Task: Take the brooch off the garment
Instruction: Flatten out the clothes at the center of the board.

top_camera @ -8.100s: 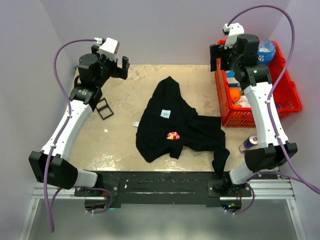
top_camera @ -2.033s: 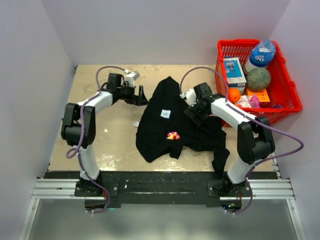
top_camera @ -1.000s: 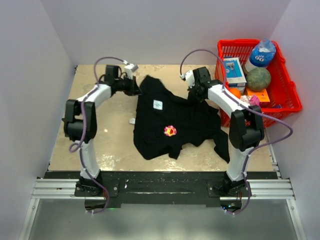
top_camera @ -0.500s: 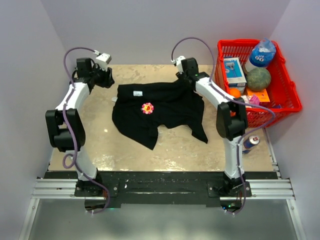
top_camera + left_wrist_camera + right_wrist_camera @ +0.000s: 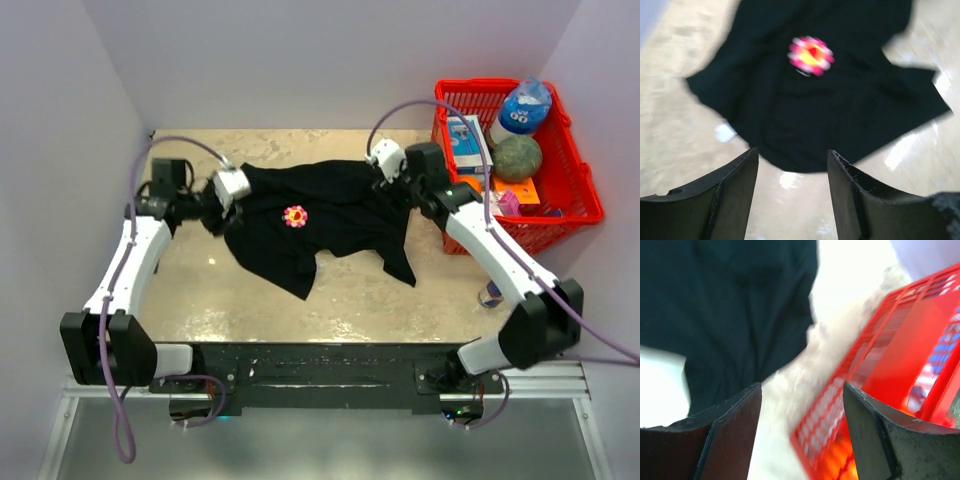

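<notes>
The garment (image 5: 340, 215) is a black shirt spread flat across the middle of the table. The brooch (image 5: 295, 215), a small pink, red and yellow flower, sits on its left half, face up. My left gripper (image 5: 222, 207) hovers at the shirt's left edge, open and empty. In the left wrist view the gripper (image 5: 792, 155) has bare table between its fingers, with the garment (image 5: 840, 115) and the blurred brooch (image 5: 811, 55) ahead. My right gripper (image 5: 392, 188) is over the shirt's upper right corner. It is open too (image 5: 802, 387), with the garment (image 5: 730, 305) to its left.
A red basket (image 5: 585, 212) at the back right holds a bottle (image 5: 522, 106), a greenish ball (image 5: 516, 157), a box and an orange item. Its mesh wall (image 5: 900, 355) is close beside the right fingers. A can (image 5: 492, 292) lies by the right arm.
Both grippers opened and let go of the shirt, then drew back from the table's far edge. The shirt, dragged left and spread out, now lies still with the brooch up.
</notes>
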Robot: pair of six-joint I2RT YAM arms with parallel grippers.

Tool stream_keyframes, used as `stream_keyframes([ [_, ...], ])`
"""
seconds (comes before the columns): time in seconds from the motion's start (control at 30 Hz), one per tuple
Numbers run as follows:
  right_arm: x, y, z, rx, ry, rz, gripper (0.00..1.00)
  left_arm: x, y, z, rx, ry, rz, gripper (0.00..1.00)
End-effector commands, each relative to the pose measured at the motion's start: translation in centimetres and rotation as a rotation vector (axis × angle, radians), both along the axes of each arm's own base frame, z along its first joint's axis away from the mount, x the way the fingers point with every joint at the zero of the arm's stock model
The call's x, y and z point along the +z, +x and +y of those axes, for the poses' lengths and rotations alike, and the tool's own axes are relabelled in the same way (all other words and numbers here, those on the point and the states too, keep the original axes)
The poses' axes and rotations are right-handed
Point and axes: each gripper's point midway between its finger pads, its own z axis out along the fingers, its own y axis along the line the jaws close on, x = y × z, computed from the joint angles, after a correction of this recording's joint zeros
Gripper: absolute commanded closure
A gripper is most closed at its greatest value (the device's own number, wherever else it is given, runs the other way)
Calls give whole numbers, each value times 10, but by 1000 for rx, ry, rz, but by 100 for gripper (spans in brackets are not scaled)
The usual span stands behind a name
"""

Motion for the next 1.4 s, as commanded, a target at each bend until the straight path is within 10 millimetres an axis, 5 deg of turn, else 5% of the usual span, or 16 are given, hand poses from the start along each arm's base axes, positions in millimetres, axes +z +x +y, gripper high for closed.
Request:
stream_keyframes([
  [0.0, -68, -64, -11, 170, -126, 248, 30, -85, -79, -14, -328, 161, 142, 37],
  [0.23, -124, -114, -47, 167, -264, 388, 26, -115, -123, -76, -556, 157, 27, 27],
  [0.43, -148, -127, -55, 193, -304, 415, 27, -132, -147, -136, -653, 123, -117, 28],
  [0.57, -152, -119, -48, 200, -278, 393, 31, -140, -139, -163, -614, 127, -176, 30],
  [0.73, -160, -125, -45, 218, -266, 425, 49, -153, -130, -185, -580, 133, -205, 34],
  [0.9, -162, -127, -43, 208, -244, 435, 56, -178, -129, -182, -612, 258, -174, 48],
  [1.07, -158, -122, -39, 209, -228, 425, 60, -211, -141, -142, -640, 441, -113, 65],
  [1.2, -160, -121, -37, 236, -238, 443, 95, -222, -145, -124, -627, 514, -28, 100],
  [1.3, -138, -111, -35, 224, -242, 425, 100, -194, -120, -117, -508, 447, -37, 100],
  [1.37, -101, -87, -28, 193, -212, 329, 100, -145, -89, -117, -405, 354, -122, 100],
])
